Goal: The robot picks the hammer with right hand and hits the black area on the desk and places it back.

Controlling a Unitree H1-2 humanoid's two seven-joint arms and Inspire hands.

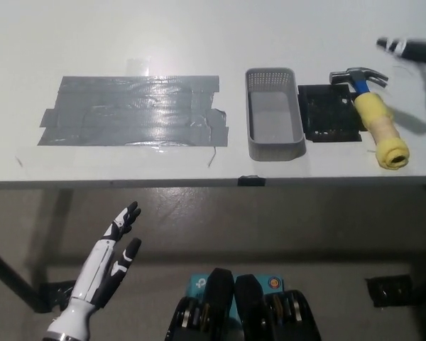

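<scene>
1. Hammer [373, 114] lies flat on the white table [199, 35], touched by neither hand; its metal head is at the far end, just beyond the far right corner of the black area [329, 112], and its yellow handle runs along that patch's right side toward the table's near edge.
2. Right hand [410, 49] shows only at the top right edge, above the table and apart from the hammer; whether its fingers are open or closed cannot be told.
3. Left hand [108, 259] rests low at the lower left, below the table edge, fingers [125, 219] extended and holding nothing.
4. Grey basket [273, 114] stands just left of the black area; grey tape [135, 110] covers the table farther left.
</scene>
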